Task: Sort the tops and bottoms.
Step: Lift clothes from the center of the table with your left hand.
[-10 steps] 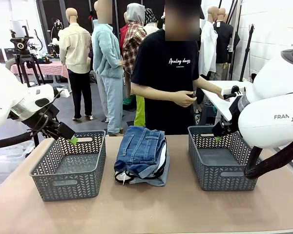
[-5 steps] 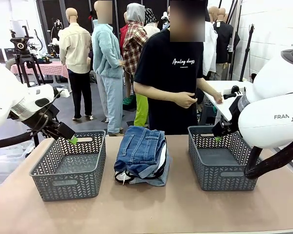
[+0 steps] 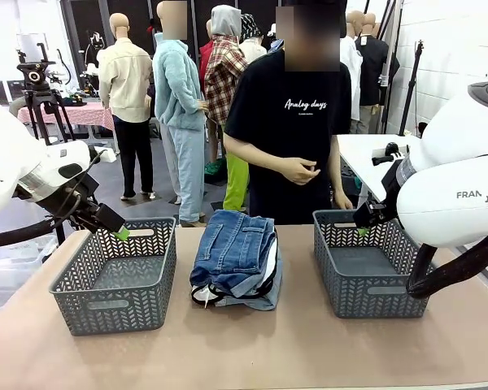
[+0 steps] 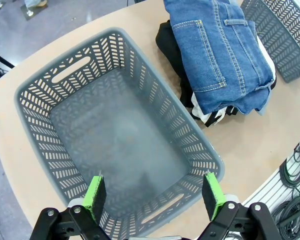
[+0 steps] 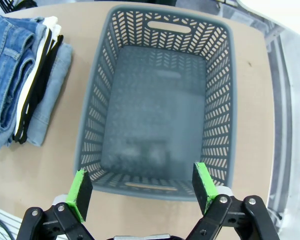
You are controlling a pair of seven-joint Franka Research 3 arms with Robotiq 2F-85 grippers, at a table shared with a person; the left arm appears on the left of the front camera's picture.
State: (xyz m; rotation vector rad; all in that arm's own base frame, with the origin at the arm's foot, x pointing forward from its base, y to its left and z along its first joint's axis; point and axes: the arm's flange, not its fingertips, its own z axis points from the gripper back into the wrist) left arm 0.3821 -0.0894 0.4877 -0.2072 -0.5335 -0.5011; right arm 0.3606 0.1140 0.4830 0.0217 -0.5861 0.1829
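Both tools hang spread, pinching nothing: the left tool (image 4: 155,192) over the left basket (image 3: 106,313), the right tool (image 5: 140,187) over the right basket (image 3: 374,296). The folded stack sits mid-worktop (image 3: 252,349) between the baskets. In the front view it is at 3 o'clock of the left tool and 9 o'clock of the right tool, apart from both. Since a second ago only the person has moved: one arm, then stretched sideways, now hangs by the right basket's far rim. Dark blue jeans (image 3: 232,244), back pockets up, top the pile. Beneath lie a black top (image 4: 167,40), a white top (image 5: 49,25) edged black, and pale jeans (image 5: 52,90) at the bottom.
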